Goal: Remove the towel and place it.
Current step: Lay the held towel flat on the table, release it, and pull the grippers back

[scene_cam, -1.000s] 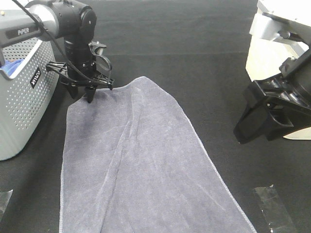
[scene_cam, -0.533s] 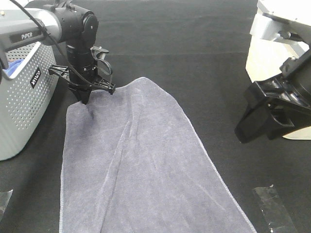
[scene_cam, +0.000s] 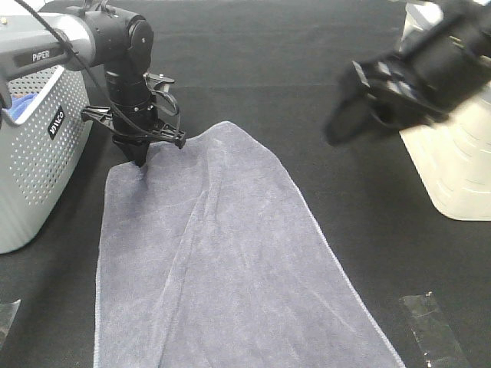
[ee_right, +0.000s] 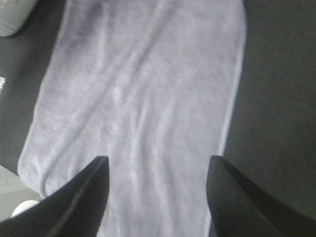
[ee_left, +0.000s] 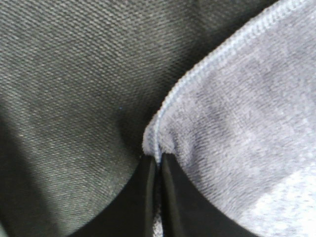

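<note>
The slate-grey towel (scene_cam: 222,253) lies spread flat on the black table, running from the middle toward the front edge. My left gripper (scene_cam: 140,157) points down at the towel's far left corner. In the left wrist view the left gripper (ee_left: 157,197) is shut on the stitched hem of the towel (ee_left: 237,123). My right gripper (scene_cam: 341,123) is blurred, in the air at the upper right, apart from the towel. In the right wrist view the right gripper (ee_right: 155,197) is open and empty, with its fingers (ee_right: 81,202) wide apart high over the towel (ee_right: 143,89).
A grey perforated basket (scene_cam: 38,161) stands at the left with a blue cloth (scene_cam: 19,107) in it, close to the left arm. A white container (scene_cam: 453,169) stands at the right edge. A strip of clear tape (scene_cam: 433,333) lies at the front right.
The right arm has swung up and to the left from the right edge and is blurred with motion. The left gripper has barely shifted at the towel corner.
</note>
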